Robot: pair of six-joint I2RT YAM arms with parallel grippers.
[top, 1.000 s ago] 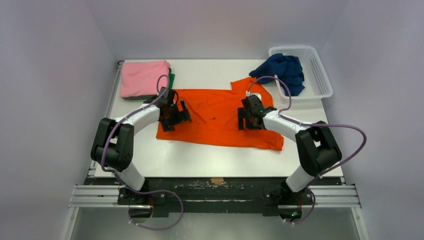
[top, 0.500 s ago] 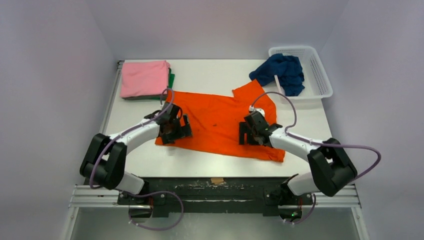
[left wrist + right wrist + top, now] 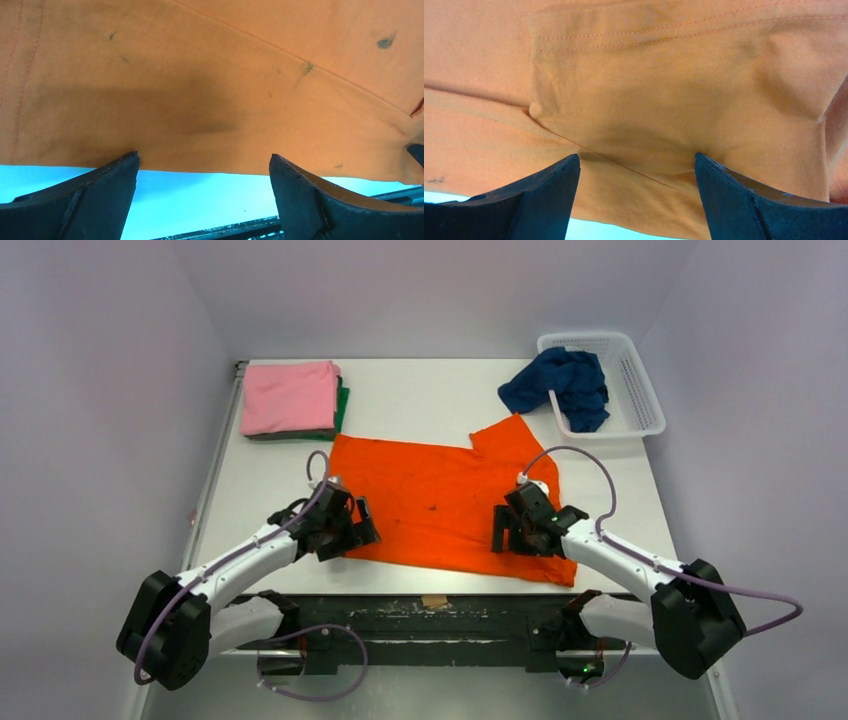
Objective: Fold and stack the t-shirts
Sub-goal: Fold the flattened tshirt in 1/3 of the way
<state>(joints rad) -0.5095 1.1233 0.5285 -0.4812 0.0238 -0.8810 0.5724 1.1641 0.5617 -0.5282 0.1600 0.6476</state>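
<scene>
The orange t-shirt [image 3: 440, 500] lies spread flat on the table, its near hem close to the front edge. My left gripper [image 3: 348, 530] is open, its fingertips resting at the shirt's near left hem; in the left wrist view [image 3: 202, 156] the hem [image 3: 200, 167] runs between the tips with bare table below. My right gripper [image 3: 508, 532] is open and presses on the shirt's near right part, with orange cloth [image 3: 634, 115] between its wide-apart fingers [image 3: 544, 200]. A pink t-shirt [image 3: 290, 395] lies folded on a green one [image 3: 342, 405] at the back left. A navy t-shirt [image 3: 560, 385] is crumpled.
The white mesh basket [image 3: 630, 390] stands at the back right; the navy shirt hangs out over its left rim. The table's dark front rail [image 3: 430, 600] lies just below the orange shirt's hem. White walls close in both sides.
Both arms have drawn back toward the near edge, and the orange shirt has slid with them toward the front of the table. Both grippers stayed open.
</scene>
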